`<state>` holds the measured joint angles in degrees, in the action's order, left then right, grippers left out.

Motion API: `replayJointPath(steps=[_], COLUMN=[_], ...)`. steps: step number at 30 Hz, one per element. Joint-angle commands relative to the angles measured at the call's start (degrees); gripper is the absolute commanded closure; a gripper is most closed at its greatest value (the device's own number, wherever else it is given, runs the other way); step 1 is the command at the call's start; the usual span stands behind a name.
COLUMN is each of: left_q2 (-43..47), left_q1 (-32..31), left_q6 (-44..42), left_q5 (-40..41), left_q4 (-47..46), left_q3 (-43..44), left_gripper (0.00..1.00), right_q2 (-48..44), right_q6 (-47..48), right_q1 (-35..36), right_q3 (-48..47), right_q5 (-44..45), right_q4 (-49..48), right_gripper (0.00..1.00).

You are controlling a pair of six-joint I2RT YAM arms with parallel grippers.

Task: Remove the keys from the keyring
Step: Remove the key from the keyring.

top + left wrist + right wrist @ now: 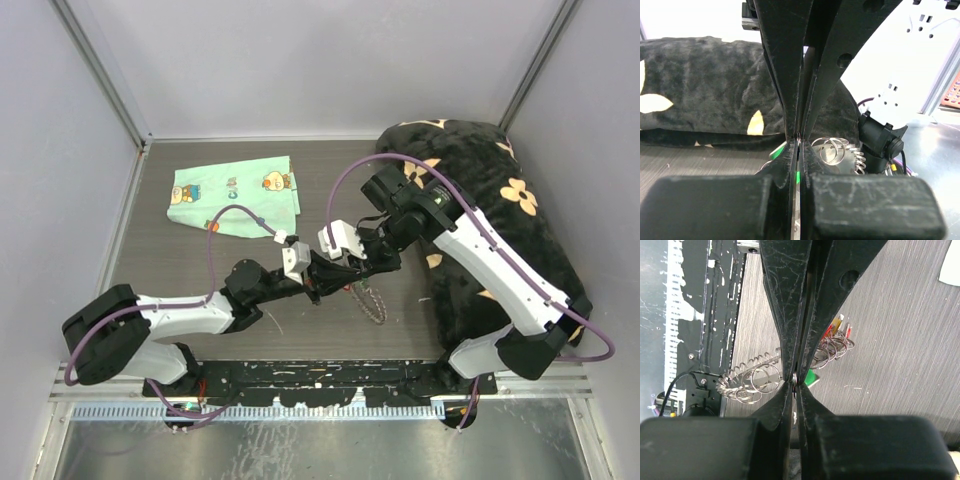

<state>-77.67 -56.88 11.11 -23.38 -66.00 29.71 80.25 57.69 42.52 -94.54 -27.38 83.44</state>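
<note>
Over the table, fixed camera: left gripper point(325, 275) and right gripper point(352, 265) meet tip to tip at mid-table, towards the front. Keyring point(373, 298) hangs from that meeting point well above the dark tabletop point(330, 340). Mint-green cloth point(235, 200) lies well apart at the back. Black flowered cushion point(490, 220) fills the right side.

Left wrist view: fingers point(785, 100) clenched flat together. Green key head point(777, 151) shows just beside the tips; whether it is pinched cannot be told. Small silver rings bunch just to the right of the tips.

Right wrist view: this gripper's jaws are clenched on what looks like a strand of the keyring's wire. Keys point(837, 335), red and orange heads among them, hang on the ring beyond the tips. None is seen lying off it.

Step in hand, by judgement: one arm steadies the ring while the other is set at the green key to take it off. Next move calls for working that key along the wire to its opening, with the ring held firm and no tugging.
</note>
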Motion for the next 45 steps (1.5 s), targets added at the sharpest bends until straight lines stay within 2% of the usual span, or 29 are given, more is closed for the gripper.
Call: replayJointPath(steps=[1,6,14,20,28,31,37,45], left_q2=[2.75,4.43,7.72,10.44,14.81,15.65,15.77,13.67], left_q1=[-0.13,-0.10,-0.05,-0.05,0.01,-0.09,-0.03,-0.02], left_q6=[0.12,1.75,5.86,9.52,14.80,16.38,18.23,21.05], left_q5=[1.31,1.57,0.89,-0.39,-0.85,-1.00,-0.64,-2.02], left_q4=[-3.39,-4.07,-8.55,-9.27,-6.46,-5.44,-5.06,-5.98], left_q3=[0.72,0.23,-1.12,-1.84,-1.85,-1.60,-1.49,-0.27], left_gripper=[1.00,1.00,1.00,1.00,1.00,1.00,1.00,1.00], right_q2=[-3.63,-5.30,-10.50,-14.50,-15.52,-15.55,-16.17,-15.79], right_q6=[-0.47,0.17,2.90,3.58,14.37,18.80,19.74,19.92], right_q1=[-1.26,-5.95,-15.83,-17.99,-18.00,-18.00,-18.00,-17.32], right_q3=[-0.23,1.38,5.62,11.20,12.05,12.57,13.13,14.37], right_q5=[-5.69,-10.90,-25.78,-35.24,-46.95,-49.07,-50.30,-49.58], right_q4=[-3.04,-3.96,-7.91,-14.21,-11.61,-9.21,-9.20,-10.40], right_gripper=[0.85,0.73,0.50,0.42,0.42,0.46,0.57,0.60])
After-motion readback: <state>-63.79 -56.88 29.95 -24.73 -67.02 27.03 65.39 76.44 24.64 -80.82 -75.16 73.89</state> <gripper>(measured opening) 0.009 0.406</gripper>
